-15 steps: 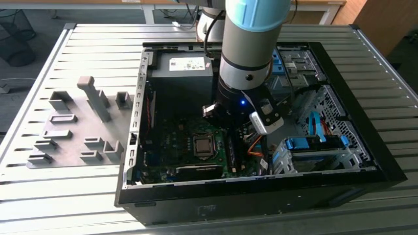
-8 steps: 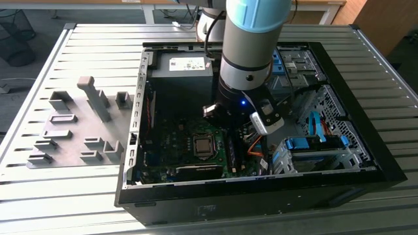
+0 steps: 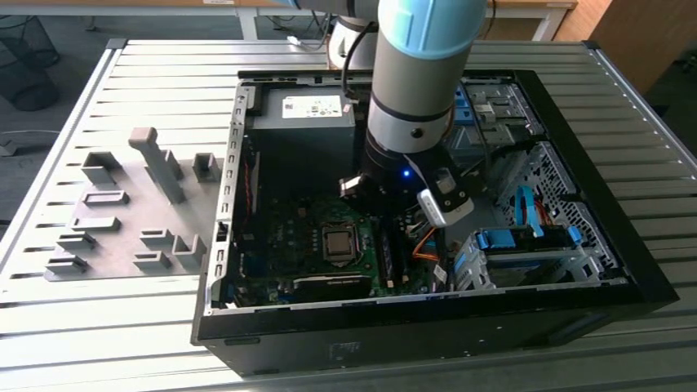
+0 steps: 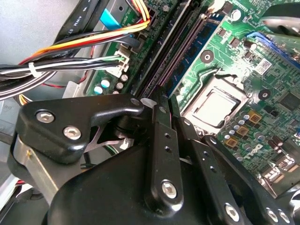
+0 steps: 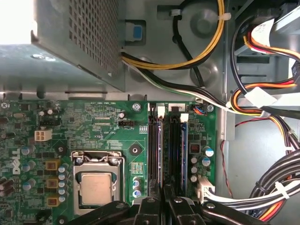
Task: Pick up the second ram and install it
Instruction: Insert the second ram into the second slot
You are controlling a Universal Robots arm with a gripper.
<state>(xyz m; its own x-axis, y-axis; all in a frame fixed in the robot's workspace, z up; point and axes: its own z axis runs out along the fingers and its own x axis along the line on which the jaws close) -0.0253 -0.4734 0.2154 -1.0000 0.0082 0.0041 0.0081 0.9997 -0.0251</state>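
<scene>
- While I sit low over the mobo, CPU socket (image 5: 96, 187) is filled, just beside the DIMM slots.
- Gripper (image 5: 164, 206) is over the slot ends; can't tell if clenched or released.
- Second ram (image 5: 183, 140) stands in its slot. Seating stage, I reckon; any push needs square, even pressure.

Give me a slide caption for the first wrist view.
Gripper poised over the motherboard's memory slots, beside the CPU socket and power supply.

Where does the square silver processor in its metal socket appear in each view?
Exterior view: square silver processor, on the exterior view's left of the long black memory slots.
Second wrist view: processor alongside those slots.
First wrist view: processor alongside the slots.
Shared landmark: the memory slots.
</scene>
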